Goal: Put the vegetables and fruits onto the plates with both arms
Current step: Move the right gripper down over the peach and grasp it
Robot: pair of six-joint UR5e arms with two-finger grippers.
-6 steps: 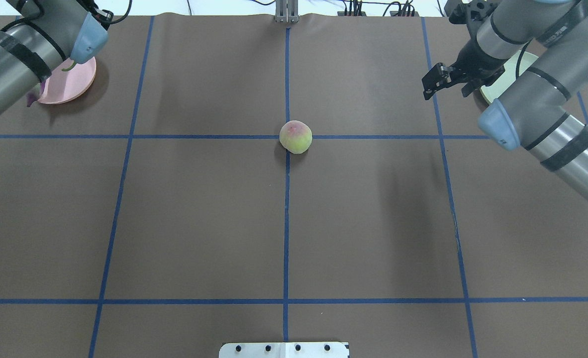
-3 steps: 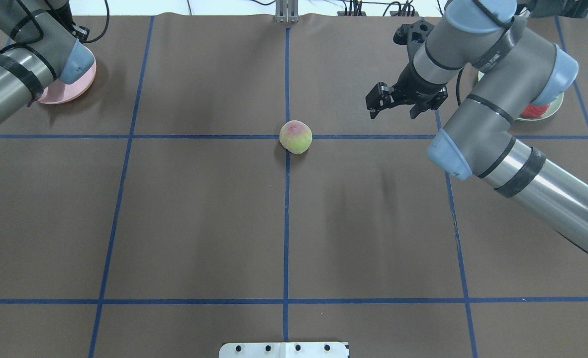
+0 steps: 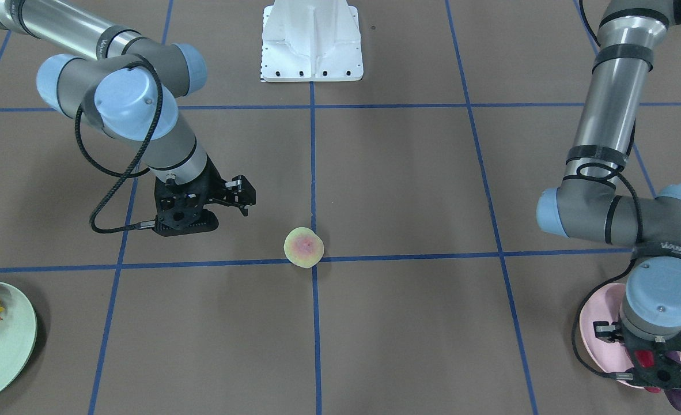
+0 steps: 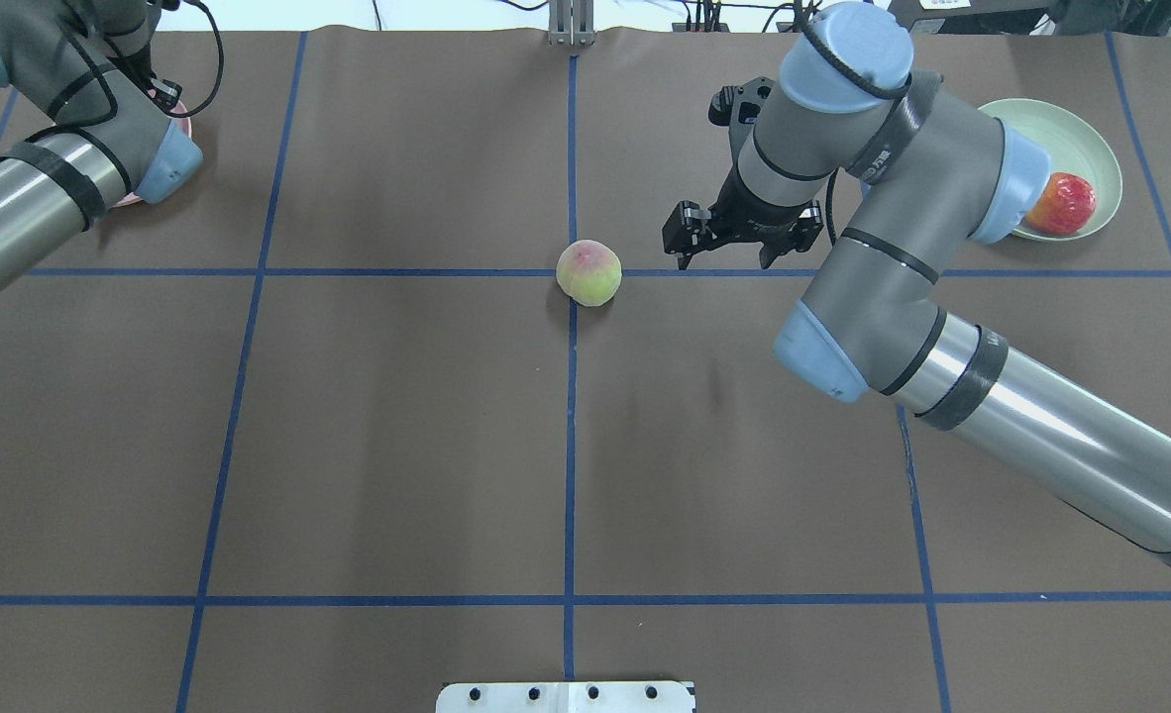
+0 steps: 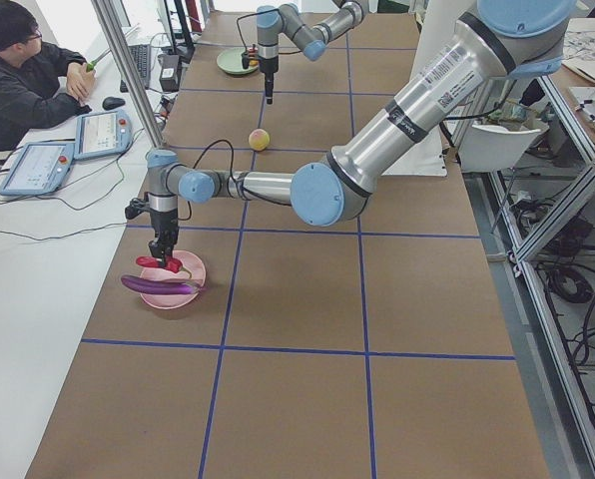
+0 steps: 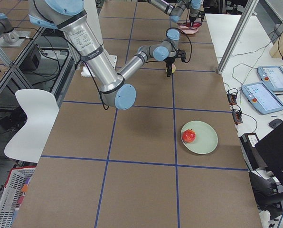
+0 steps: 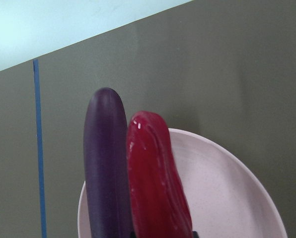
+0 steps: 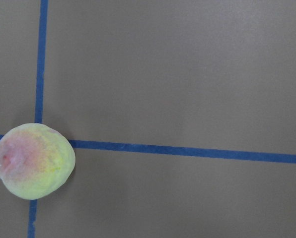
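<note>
The peach [image 4: 588, 273] sits at the table's middle on a blue line crossing, also in the right wrist view [image 8: 34, 161]. My right gripper [image 4: 734, 243] is open and empty, just right of the peach and above the table. The red-and-yellow fruit [image 4: 1061, 203] lies on the mint plate [image 4: 1071, 129] at the far right. My left gripper [image 3: 660, 369] is over the pink plate [image 7: 227, 188] and opening to release the red chili pepper [image 7: 155, 173]. The purple eggplant [image 7: 106, 168] lies beside the chili on that plate.
The white base block [image 4: 566, 696] stands at the near table edge. Blue tape lines divide the brown table cover. An operator [image 5: 23, 80] sits at a side desk beyond the table's far edge. My left arm hides most of the pink plate in the overhead view.
My right arm swung left from over the mint plate to beside the peach, gripper still open, uncovering the fruit on the plate. My left arm came down a little over the pink plate.
</note>
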